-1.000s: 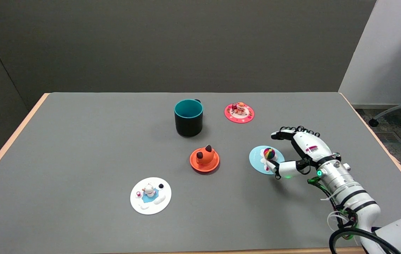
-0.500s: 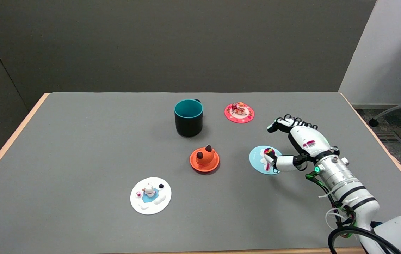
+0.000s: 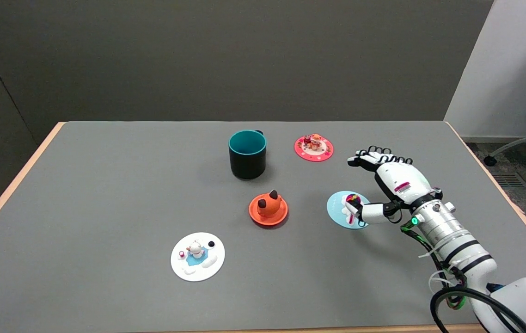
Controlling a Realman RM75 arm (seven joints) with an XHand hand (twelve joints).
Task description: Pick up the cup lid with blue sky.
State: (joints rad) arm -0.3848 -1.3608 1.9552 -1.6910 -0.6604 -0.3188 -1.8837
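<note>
Sky-blue cup lid [image 3: 339, 208] lies flat under the spread, empty right hand [image 3: 390, 185].

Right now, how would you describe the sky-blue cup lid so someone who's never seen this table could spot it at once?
Start at the grey table and go to its right side, where the white robot arm's right hand reaches in. The round, flat sky-blue cup lid lies just under that hand, right of the orange lid with a fox-like figure. It alone is light blue, topped with a small rainbow-striped balloon knob.
</note>
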